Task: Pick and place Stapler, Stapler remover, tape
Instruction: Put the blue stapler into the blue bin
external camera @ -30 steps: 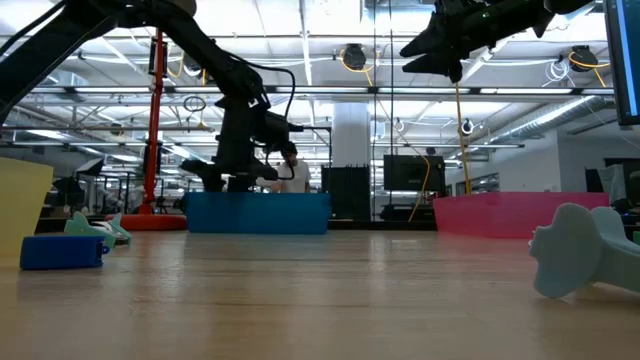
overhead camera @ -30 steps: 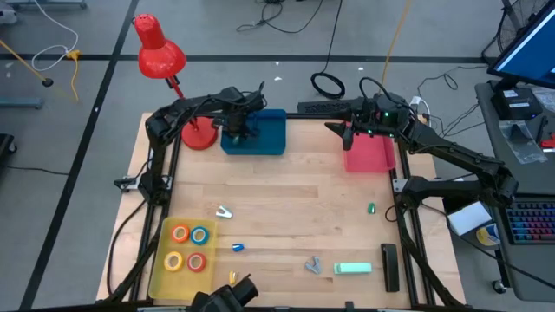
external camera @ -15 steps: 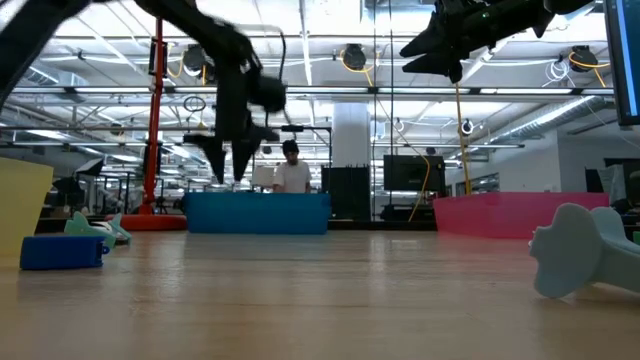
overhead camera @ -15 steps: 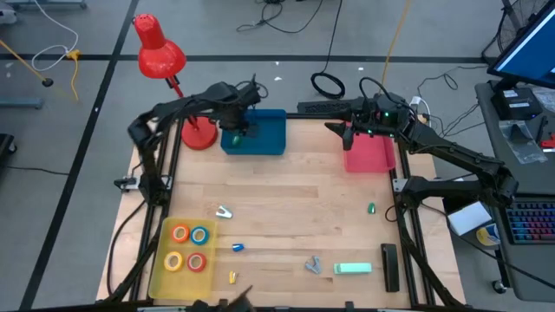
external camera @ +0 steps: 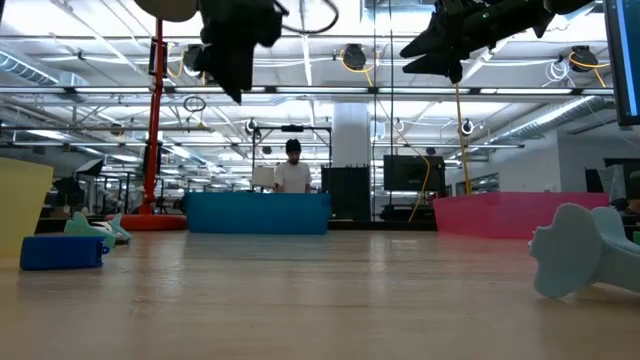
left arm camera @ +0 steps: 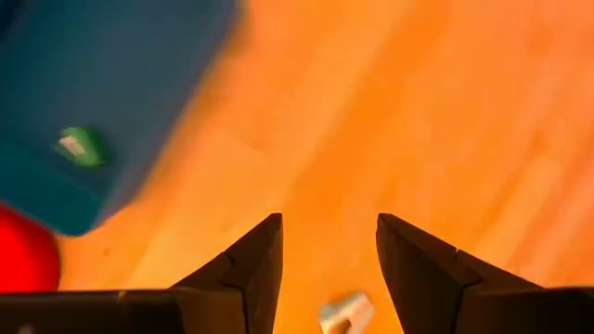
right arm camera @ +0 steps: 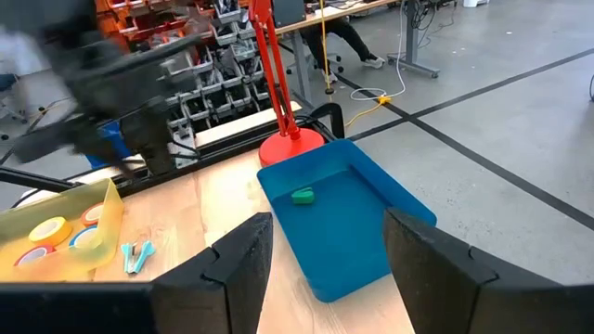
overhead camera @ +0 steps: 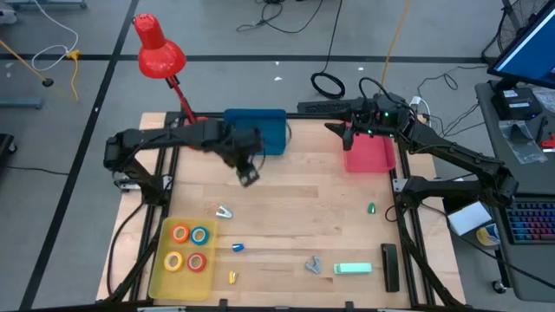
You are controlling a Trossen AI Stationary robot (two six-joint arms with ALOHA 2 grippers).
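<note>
L gripper (overhead camera: 247, 176) hangs over bare table (overhead camera: 303, 199), just in front of the blue bin (overhead camera: 264, 130), well above the wood in the low view. Jaws spread, nothing between them. Wrist view shows a small pale item on the table under the tips, too blurred to name, and a small green piece (left arm camera: 82, 147) lying inside the blue bin.

R gripper (overhead camera: 344, 132) waits high over the back end of the pink bin (overhead camera: 371, 156). Jaws spread, empty.

Tape: 4 rolls in the yellow tray (overhead camera: 162, 276) at the front-left corner, 2x2. Orange roll (overhead camera: 179, 232) and blue roll (overhead camera: 199, 235) at the back, yellow roll (overhead camera: 174, 260) and red roll (overhead camera: 197, 262) in front.

Mint-green stapler (overhead camera: 353, 269) lies flat near the front-right edge; a small grey-blue staple remover (overhead camera: 313, 264) just beside it on its left, apart. Dark bar-shaped item (overhead camera: 389, 265) to the stapler's right, by the table edge.

Loose bits on the table: pale clip-like piece (overhead camera: 224, 211) mid-left, small blue piece (overhead camera: 237, 247) and small yellow piece (overhead camera: 231, 277) by the tray, small green piece (overhead camera: 370, 208) at right.

Red desk lamp (overhead camera: 159, 49) at the back-left corner. A person (external camera: 292, 172) stands far back in the room.
</note>
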